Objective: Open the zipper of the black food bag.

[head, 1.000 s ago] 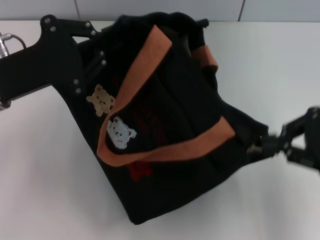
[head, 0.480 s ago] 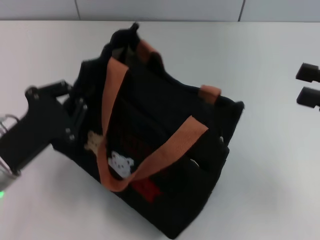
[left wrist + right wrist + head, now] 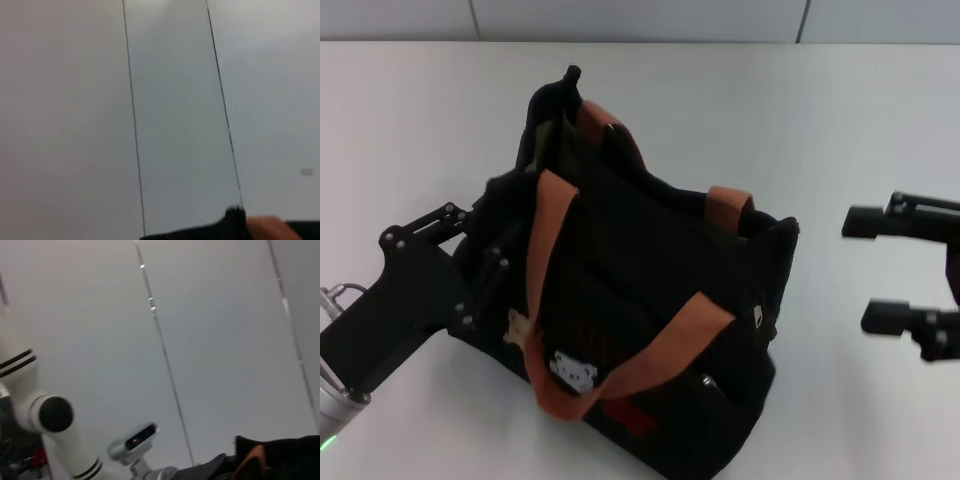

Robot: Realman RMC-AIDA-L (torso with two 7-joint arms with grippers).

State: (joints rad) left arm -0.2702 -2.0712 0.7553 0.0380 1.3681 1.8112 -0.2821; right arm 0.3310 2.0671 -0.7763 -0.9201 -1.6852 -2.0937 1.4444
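The black food bag (image 3: 650, 290) stands tilted on the white table (image 3: 840, 110), its orange-brown handles (image 3: 650, 365) and two bear patches facing me. The zipper (image 3: 665, 195) runs along the top edge between the handles; the far end of the mouth gapes a little, and small silver pulls show on the near right side. My left gripper (image 3: 488, 268) is shut on the bag's left end. Off to the bag's right, apart from it, my right gripper (image 3: 878, 268) hangs open and holds nothing. A strip of the bag (image 3: 200, 232) (image 3: 285, 455) shows in each wrist view.
Small silver pulls (image 3: 758, 316) sit on the bag's near right side. Grey wall panels fill both wrist views. In the right wrist view the white left arm (image 3: 50, 415) shows beyond the bag.
The bag has come down from close under the head camera and now rests lower and left. The left gripper moved down with it. The right gripper let go of the bag's right end and opened.
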